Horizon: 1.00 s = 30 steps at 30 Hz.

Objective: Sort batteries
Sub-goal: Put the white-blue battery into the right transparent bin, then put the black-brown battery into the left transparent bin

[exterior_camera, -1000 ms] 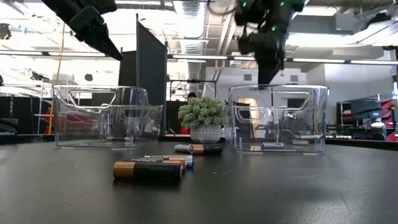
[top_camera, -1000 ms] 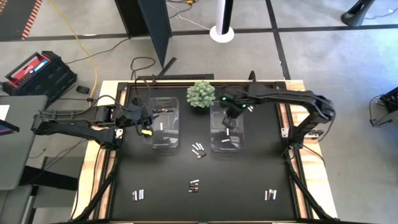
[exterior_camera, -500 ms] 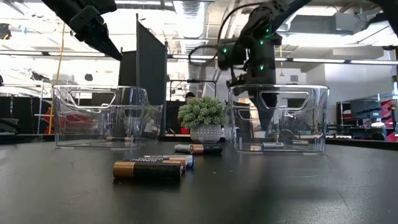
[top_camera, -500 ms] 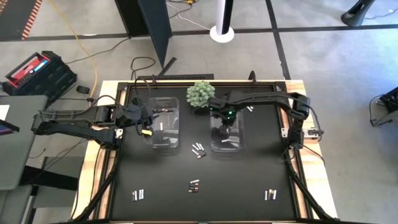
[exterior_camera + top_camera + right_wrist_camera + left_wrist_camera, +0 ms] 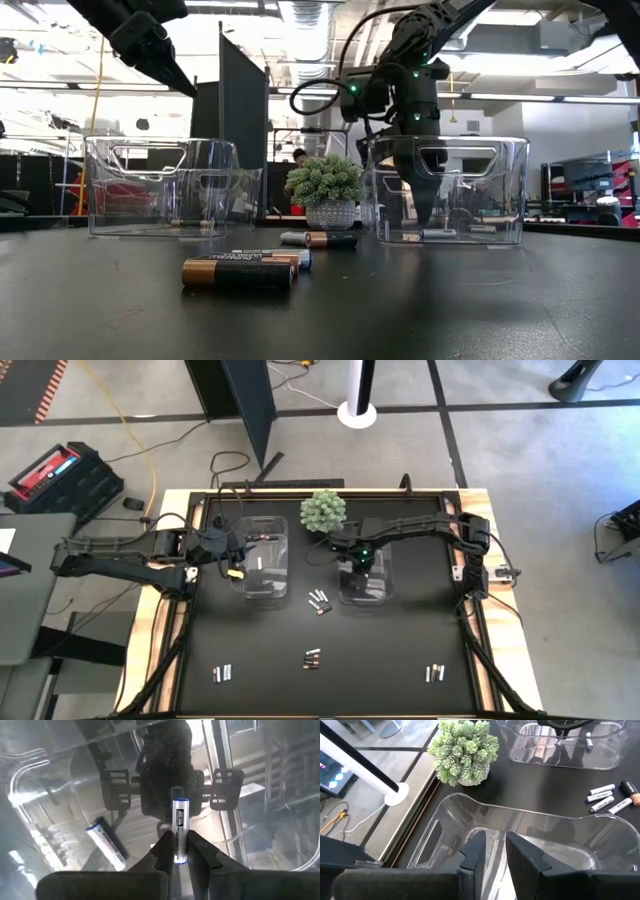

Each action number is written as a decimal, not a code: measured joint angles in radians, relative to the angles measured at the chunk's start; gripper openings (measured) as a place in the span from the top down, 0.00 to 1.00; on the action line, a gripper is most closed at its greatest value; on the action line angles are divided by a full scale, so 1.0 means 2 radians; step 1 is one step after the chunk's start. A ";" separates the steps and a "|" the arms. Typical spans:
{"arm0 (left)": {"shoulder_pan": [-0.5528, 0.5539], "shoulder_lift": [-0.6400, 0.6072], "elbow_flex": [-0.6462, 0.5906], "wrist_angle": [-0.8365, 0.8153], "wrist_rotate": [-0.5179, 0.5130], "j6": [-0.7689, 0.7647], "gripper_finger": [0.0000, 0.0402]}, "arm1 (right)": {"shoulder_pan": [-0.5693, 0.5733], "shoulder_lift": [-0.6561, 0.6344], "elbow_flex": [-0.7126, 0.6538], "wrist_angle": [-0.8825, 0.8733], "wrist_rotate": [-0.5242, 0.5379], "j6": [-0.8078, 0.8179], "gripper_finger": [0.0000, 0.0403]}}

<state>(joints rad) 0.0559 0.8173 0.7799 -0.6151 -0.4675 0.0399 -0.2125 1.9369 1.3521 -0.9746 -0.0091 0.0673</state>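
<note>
My right gripper reaches down inside the right clear bin and is shut on a pale silver-white battery with blue ends. It shows inside that bin in the low view. Another pale battery lies on the bin's floor. My left gripper hangs above the left clear bin, its fingers a narrow gap apart and empty. Loose batteries lie on the black table in small groups. Dark copper-ended ones lie nearest in the low view. My right gripper pinches the pale battery's two long sides between its two fingertips, nearer one end than the middle. The fingers come from above, pointing down into the bin, and lie across the battery. Whether the battery touches the bin's floor, I cannot tell.
A green spiky ball plant in a small pot stands between the two bins at the far side. The right bin's clear walls rise around my right gripper. Bare black table lies toward the near edge, between the battery groups.
My right gripper has gone a little toward the table's left and down, from above the right bin's rim to deep inside it, where the pale battery already lay. My left arm has kept still.
</note>
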 joint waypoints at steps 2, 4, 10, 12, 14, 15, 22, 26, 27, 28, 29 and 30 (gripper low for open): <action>0.000 0.000 0.000 0.000 0.000 0.002 0.82 | 0.002 0.000 0.000 0.002 0.000 0.001 0.83; 0.000 0.000 0.000 0.000 0.000 0.002 0.82 | 0.002 0.000 0.000 0.002 0.000 0.002 0.82; 0.000 0.000 0.000 0.000 0.000 0.002 0.82 | 0.002 0.000 0.000 0.000 0.000 0.002 0.81; 0.000 0.000 0.000 0.000 0.000 0.002 0.82 | 0.001 0.000 0.000 -0.006 0.001 0.002 0.81; 0.000 0.000 0.000 0.000 0.000 0.001 0.82 | 0.001 0.000 0.000 -0.014 0.001 0.002 0.81; 0.000 0.000 0.000 0.000 0.000 0.001 0.82 | 0.001 0.000 0.002 -0.022 0.002 0.002 0.81; 0.000 0.000 0.000 0.000 0.000 0.001 0.82 | -0.002 -0.029 0.029 -0.039 0.003 0.010 0.81; 0.000 0.000 0.000 0.000 0.000 -0.001 0.82 | -0.011 -0.080 0.031 -0.038 0.004 0.019 0.81; 0.000 0.000 0.000 0.000 0.000 -0.003 0.82 | -0.016 -0.095 0.031 -0.039 0.004 0.021 0.81; 0.000 0.000 0.000 0.000 0.000 -0.005 0.82 | -0.020 -0.111 0.031 -0.041 0.004 0.024 0.81; 0.000 0.000 0.000 0.000 0.000 -0.006 0.82 | -0.026 -0.127 0.031 -0.042 0.004 0.028 0.81; 0.000 0.000 0.000 0.000 0.000 -0.009 0.82 | -0.031 -0.144 0.031 -0.043 0.004 0.031 0.81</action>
<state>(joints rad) 0.0563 0.8173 0.7799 -0.6144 -0.4675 0.0219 -0.2755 1.6482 1.4147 -1.0605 -0.0009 0.1299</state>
